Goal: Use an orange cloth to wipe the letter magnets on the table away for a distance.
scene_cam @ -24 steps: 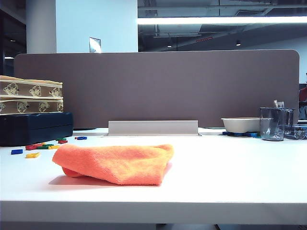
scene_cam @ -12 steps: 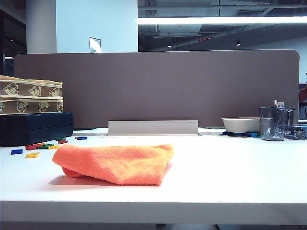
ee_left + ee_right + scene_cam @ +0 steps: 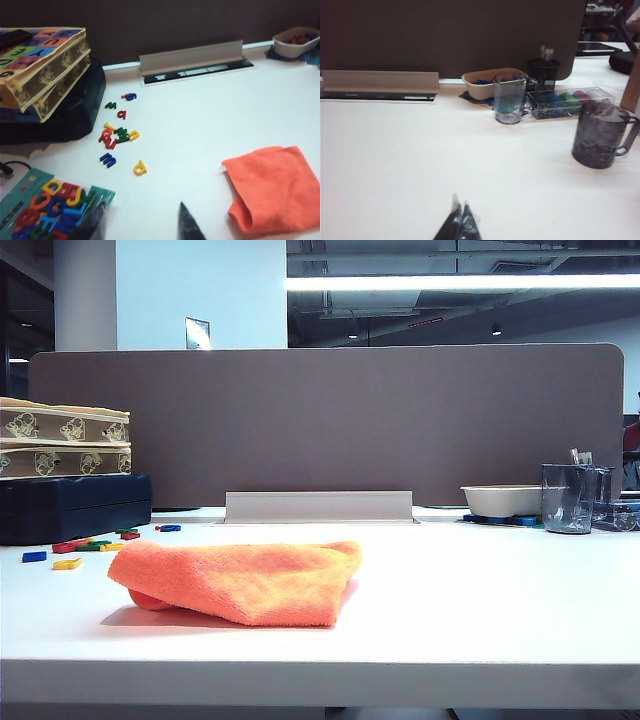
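**Ana:** Right, start at the jaws. How do they stand?

**Ben:** The left gripper [image 3: 142,225] has its jaws about half apart with nothing between them. It hangs above the counter [image 3: 480,590] on the near side and touches nothing. The right gripper [image 3: 460,222] has its jaws pressed together and empty, over bare counter near the grey cups. Neither arm shows in the exterior view.

**Ana:** So which step are we on?

**Ben:** The first one, I'd say, which is fetching the cloth. The orange cloth [image 3: 272,187] lies folded and flat on the counter, and nothing grips it.

**Ana:** Where is it from the left jaws?

**Ben:** Take twelve as straight ahead of the fingers. The cloth is then at roughly two o'clock, near but clearly apart. The letter magnets [image 3: 117,135] are scattered at about eleven to twelve o'clock, further out, just in front of the dark blue case [image 3: 75,115]. In the exterior view they sit at ten o'clock from the cloth.

**Ana:** And the next move?

**Ben:** Probably the left arm swings toward two o'clock, drops onto the cloth's nearer fold and pinches it. Then it would drag the cloth across the magnets. The cloth is soft and may bunch, so a deep bite looks wise.
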`<state>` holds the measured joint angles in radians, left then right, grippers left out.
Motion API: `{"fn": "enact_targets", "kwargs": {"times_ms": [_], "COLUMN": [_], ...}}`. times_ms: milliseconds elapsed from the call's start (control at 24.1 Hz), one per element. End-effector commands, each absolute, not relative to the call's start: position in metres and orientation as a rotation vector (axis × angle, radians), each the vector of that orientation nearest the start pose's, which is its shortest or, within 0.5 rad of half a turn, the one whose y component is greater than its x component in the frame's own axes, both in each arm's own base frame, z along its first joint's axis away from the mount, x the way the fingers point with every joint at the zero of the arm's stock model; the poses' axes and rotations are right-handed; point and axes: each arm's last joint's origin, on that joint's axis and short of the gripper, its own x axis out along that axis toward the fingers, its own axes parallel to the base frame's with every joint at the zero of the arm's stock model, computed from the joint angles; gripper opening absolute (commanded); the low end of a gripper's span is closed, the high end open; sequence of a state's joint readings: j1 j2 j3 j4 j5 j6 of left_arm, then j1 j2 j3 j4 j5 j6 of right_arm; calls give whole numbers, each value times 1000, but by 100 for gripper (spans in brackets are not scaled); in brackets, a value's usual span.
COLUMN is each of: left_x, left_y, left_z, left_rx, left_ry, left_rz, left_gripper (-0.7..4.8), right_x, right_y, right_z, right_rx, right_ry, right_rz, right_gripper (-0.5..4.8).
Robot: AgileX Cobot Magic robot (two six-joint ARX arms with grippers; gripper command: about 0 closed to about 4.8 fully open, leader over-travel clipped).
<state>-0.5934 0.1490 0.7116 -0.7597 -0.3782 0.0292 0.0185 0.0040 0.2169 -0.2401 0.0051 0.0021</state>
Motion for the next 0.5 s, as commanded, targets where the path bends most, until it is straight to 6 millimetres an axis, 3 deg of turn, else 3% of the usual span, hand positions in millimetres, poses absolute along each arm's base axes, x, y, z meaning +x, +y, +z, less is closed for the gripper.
{"fn": "enact_targets", "kwargs": {"times_ms": [42,166,499], "left_x": [37,52,70], "left_y": [-12,-22,-34], "left_z": [304,288,237], "left_rx": [85,63,102], "left_ry": [100,59,182], "left_rz": [-213,-213,-211], "left_gripper": [175,175,175], "right_x": [84,88,89], "right_y": [1,0,0], "right_z": [207,195,191], "right_rx": [0,0,0], "right_ry": [-19,1,14], "right_rz": [9,-31,-35], "right_gripper": [-1,-1,-1]}}
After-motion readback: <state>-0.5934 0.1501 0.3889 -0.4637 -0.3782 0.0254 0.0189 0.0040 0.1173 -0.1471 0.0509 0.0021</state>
